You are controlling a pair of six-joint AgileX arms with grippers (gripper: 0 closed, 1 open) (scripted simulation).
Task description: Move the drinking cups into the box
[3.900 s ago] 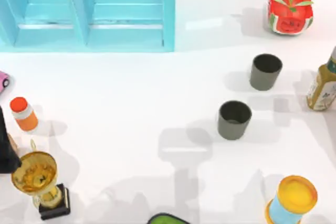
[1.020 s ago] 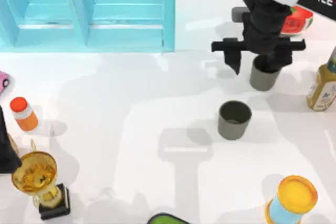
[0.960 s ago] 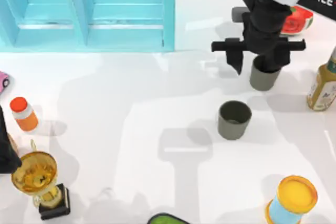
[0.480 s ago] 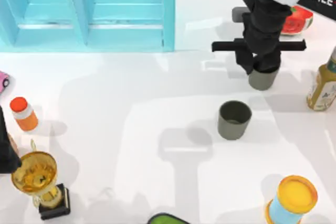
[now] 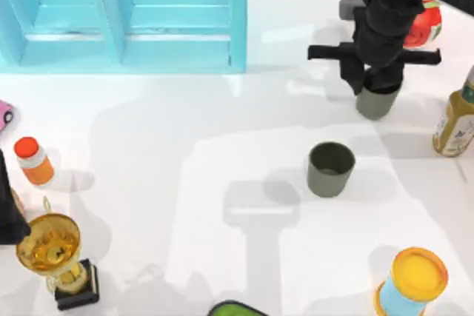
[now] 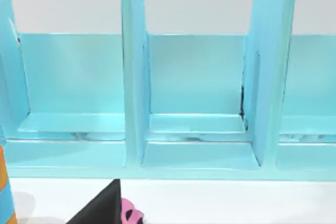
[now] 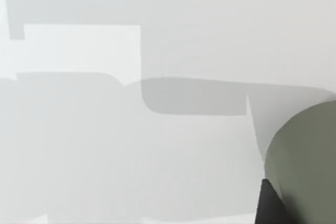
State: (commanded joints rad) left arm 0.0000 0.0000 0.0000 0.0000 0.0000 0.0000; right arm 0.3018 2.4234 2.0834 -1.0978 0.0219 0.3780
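Two dark grey drinking cups are on the table's right half. One cup stands free and upright near the middle right. The other cup sits farther back, and my right gripper comes down from above and is shut on its rim. In the right wrist view that cup's wall is very close, with a dark fingertip against it. The turquoise box with its dividers stands at the back left, its compartments facing the left wrist camera. My left arm is parked at the far left edge.
A red watermelon-like object sits behind the right arm and a sauce bottle at the right edge. A yellow-lidded blue can stands front right. At the left are a gold trophy, an orange-capped bottle and a pink toy.
My right gripper came down over the far cup and its fingers shut on it. Arm and cup have since shifted slightly to the right and back.
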